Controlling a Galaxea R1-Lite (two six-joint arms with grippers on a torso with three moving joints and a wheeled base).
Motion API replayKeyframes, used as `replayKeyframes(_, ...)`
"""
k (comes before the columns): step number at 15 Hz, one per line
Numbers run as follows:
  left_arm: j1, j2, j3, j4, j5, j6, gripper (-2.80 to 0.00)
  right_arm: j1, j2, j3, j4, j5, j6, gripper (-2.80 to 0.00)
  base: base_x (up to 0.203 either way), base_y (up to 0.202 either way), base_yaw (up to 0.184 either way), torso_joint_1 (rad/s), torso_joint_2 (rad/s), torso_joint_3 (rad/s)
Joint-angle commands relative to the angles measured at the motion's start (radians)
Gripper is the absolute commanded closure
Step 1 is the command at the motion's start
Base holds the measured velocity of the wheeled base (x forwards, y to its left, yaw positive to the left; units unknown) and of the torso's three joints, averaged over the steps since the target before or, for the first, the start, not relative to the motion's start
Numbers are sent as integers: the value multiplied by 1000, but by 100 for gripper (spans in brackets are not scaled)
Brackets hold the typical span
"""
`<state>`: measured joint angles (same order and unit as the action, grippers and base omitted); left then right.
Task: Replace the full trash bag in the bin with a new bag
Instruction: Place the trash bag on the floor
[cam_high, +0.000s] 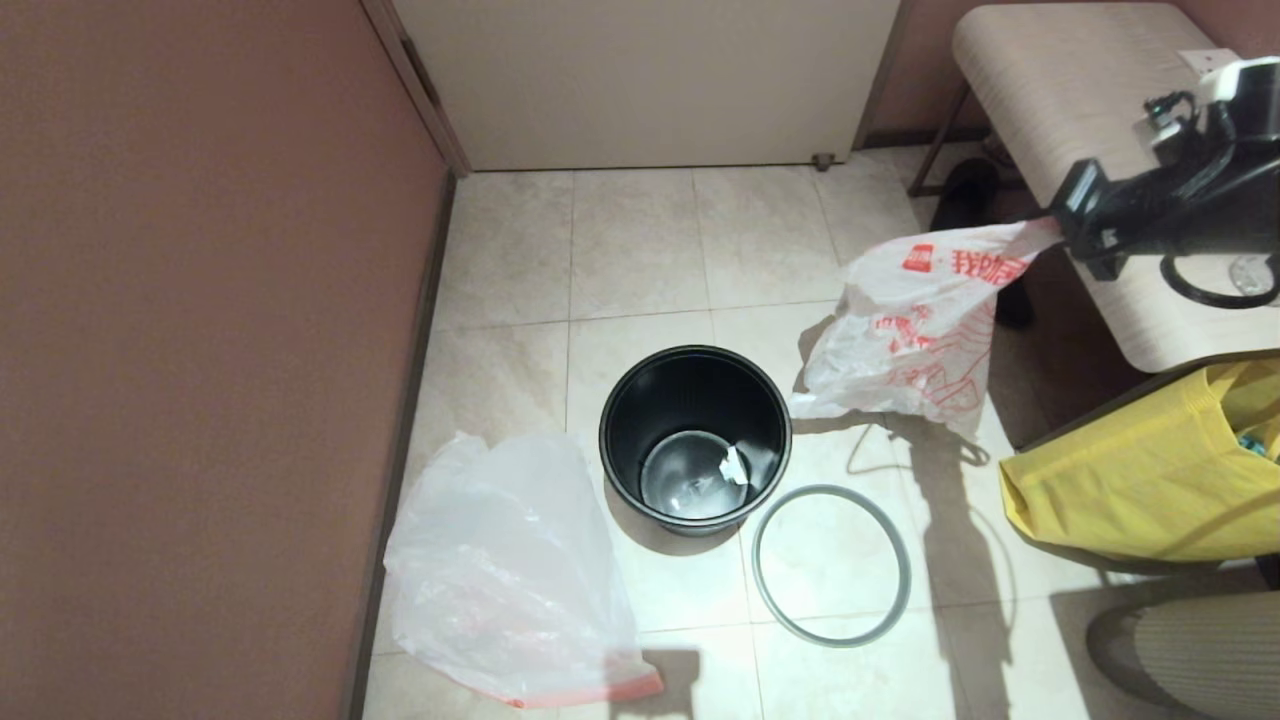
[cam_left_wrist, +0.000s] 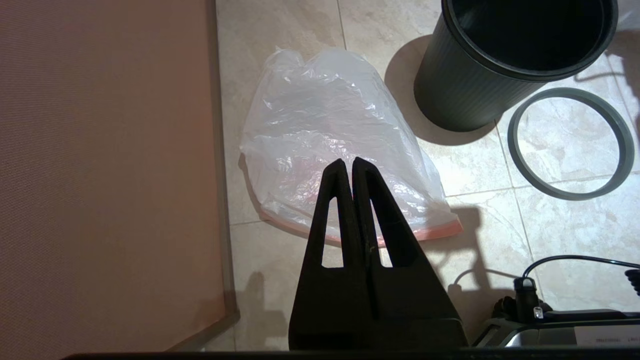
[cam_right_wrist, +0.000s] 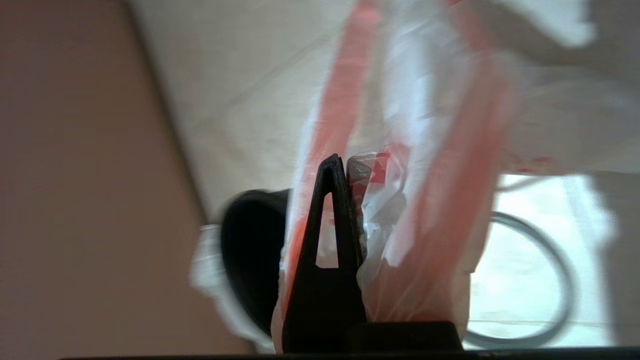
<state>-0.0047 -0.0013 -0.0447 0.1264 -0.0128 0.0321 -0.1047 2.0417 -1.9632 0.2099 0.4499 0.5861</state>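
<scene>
The full bag (cam_high: 915, 330) is out of the bin (cam_high: 695, 440) — the right hand (cam_high: 1060, 225) is clenched on its pink-edged top, holding it up beside the bin, lumpy, red print showing. The bin stands bare, its grey hoop (cam_high: 830, 565) flat on the floor alongside. Relining is left: the new bag (cam_high: 510, 575) lies crinkled on the bin's other side, the left hand (cam_left_wrist: 352, 165) clenched empty above it.

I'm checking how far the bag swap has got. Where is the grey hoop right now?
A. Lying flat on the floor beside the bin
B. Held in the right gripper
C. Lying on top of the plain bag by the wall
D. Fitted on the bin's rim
A: the grey hoop lies flat on the tiles next to the bin, whose rim is bare.
</scene>
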Motion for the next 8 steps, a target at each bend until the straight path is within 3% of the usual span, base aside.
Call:
replayKeyframes(1,0,1,0,1,0,0,0,6,146,0,-1,-92,-58,0,0,0,0,0,0,0)
replayKeyframes(4,0,1,0,1,0,0,0,26,244,1,-25,-313,-218,0,0,0,0,0,0,0)
replayKeyframes(8,0,1,0,1,0,0,0,39,141,1,68,-323,-228,0,0,0,0,0,0,0)
